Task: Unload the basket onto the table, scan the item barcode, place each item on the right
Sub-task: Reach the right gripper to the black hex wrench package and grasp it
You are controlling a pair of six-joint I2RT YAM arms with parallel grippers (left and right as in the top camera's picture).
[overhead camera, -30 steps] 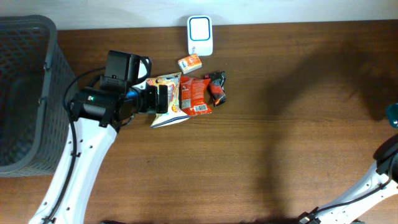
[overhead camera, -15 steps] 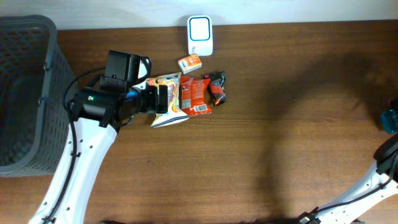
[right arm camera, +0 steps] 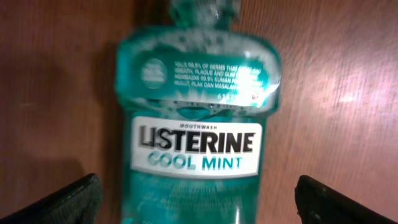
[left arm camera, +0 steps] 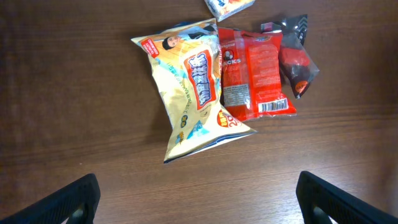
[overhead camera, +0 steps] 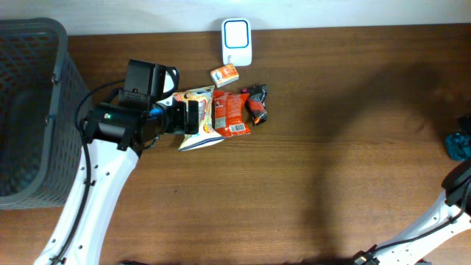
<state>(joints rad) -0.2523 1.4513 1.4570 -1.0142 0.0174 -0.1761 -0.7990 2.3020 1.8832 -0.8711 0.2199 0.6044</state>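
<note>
A teal Listerine Cool Mint bottle [right arm camera: 198, 134] lies label-up on the wooden table, also showing at the right edge of the overhead view [overhead camera: 458, 145]. My right gripper [right arm camera: 199, 200] stands open astride its lower body, with bare wood showing between each finger and the bottle. My left gripper [left arm camera: 199, 200] hangs open high above a yellow snack bag [left arm camera: 191, 87]. Beside that bag lies a red packet [left arm camera: 252, 74] with its barcode [left arm camera: 272, 107] facing up. A white scanner [overhead camera: 237, 42] stands at the table's far edge.
A dark wrapped item [left arm camera: 297, 62] lies right of the red packet, and a small orange box [overhead camera: 224, 74] sits behind the bags. A dark mesh basket [overhead camera: 29, 110] fills the left side. The left arm [overhead camera: 121, 125] reaches in from the lower left.
In the overhead view the teal bottle at the right edge has shifted down and slightly left. The left arm and the snack items have not moved.
</note>
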